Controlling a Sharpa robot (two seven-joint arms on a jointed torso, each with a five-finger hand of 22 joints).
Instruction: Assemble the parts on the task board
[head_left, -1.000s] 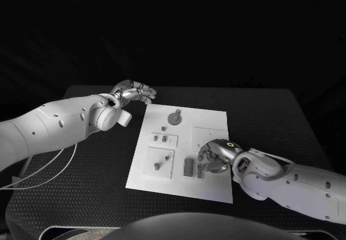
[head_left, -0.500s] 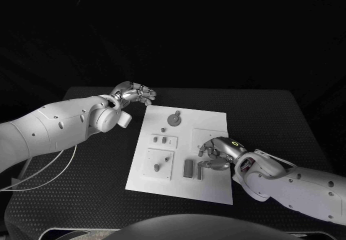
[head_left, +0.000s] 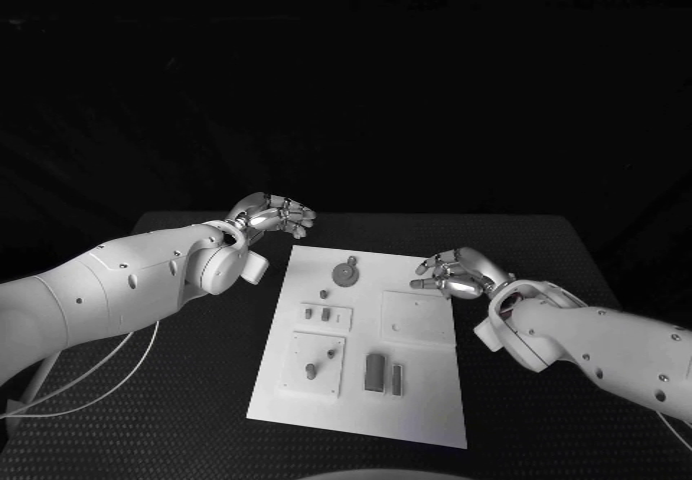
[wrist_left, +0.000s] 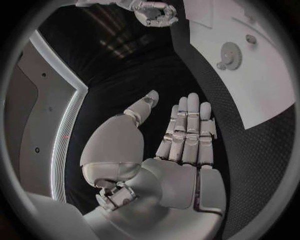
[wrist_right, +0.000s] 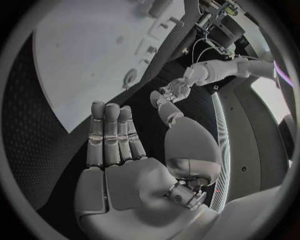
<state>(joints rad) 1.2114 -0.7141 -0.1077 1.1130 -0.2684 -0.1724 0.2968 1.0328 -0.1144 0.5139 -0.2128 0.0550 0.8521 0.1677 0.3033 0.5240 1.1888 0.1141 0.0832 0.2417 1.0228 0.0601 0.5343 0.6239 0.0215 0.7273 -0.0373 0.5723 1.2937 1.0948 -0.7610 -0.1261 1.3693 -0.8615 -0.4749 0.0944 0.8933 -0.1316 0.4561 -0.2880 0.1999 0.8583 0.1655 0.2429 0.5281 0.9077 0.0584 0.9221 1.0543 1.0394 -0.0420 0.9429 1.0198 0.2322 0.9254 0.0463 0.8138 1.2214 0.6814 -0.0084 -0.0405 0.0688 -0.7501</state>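
The board (head_left: 418, 395) lies flat on the black table (head_left: 577, 250) in front of me, its near edge closest to my body. Nearest on it stand two dark upright parts (head_left: 385, 372), side by side, the wider one on the left. Just left of them sits a square plate (head_left: 316, 363) with a small peg (head_left: 310, 371) near its front. Further back is a small plate (head_left: 325, 314) with two little pieces on it, and to its right a bare raised square (head_left: 418, 318). At the far end of the board lies a gear (head_left: 348, 271), with a tiny piece (head_left: 323, 294) just in front of it.

My right hand (head_left: 459, 273) hovers over the board's far right corner, holding nothing; the wrist view shows its fingers (wrist_right: 112, 135) straight, lying close together, the thumb standing apart. My left hand (head_left: 274, 214) hangs beyond the board's far left corner, clear of it, also holding nothing, with its fingers (wrist_left: 187, 130) stretched out flat and the thumb apart.
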